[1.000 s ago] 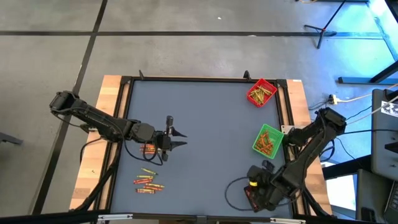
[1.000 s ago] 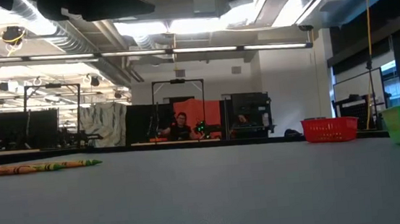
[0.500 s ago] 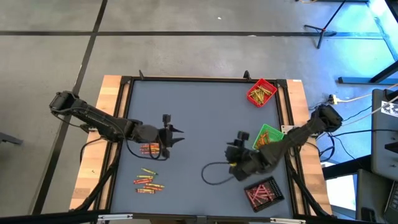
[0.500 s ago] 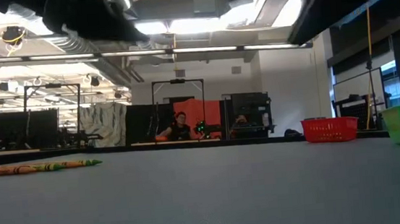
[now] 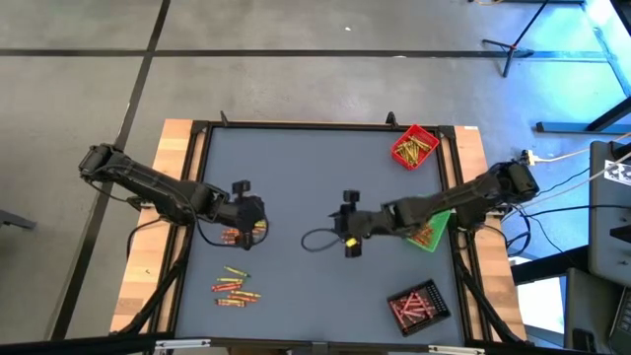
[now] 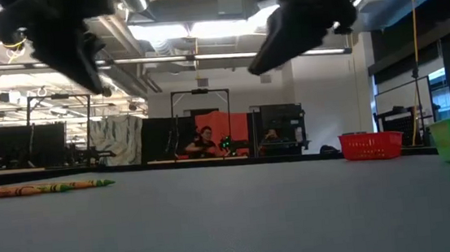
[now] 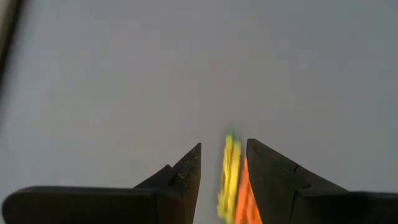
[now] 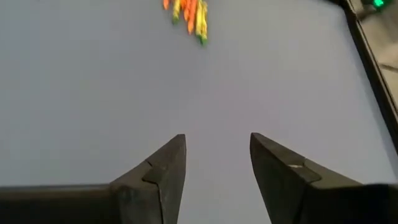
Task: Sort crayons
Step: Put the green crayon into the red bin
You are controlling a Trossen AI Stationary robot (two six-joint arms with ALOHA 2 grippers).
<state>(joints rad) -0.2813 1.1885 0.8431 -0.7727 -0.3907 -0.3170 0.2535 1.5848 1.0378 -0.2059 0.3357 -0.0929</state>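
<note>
The left gripper [image 5: 246, 212] hovered with fingers spread over a small heap of crayons [image 5: 235, 236]; more crayons lay nearer the table's [image 5: 315, 177] front edge. The right gripper [image 5: 347, 225], fingers apart and empty, reached mid-table. Picking seemed in hand; next, lower and pinch one crayon

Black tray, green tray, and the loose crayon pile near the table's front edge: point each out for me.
black tray [image 5: 397, 294]: high view, its upper left rim.
green tray [image 5: 419, 206]: high view, its upper rim.
loose crayon pile [image 5: 234, 286]: high view, the pile's middle.
</note>
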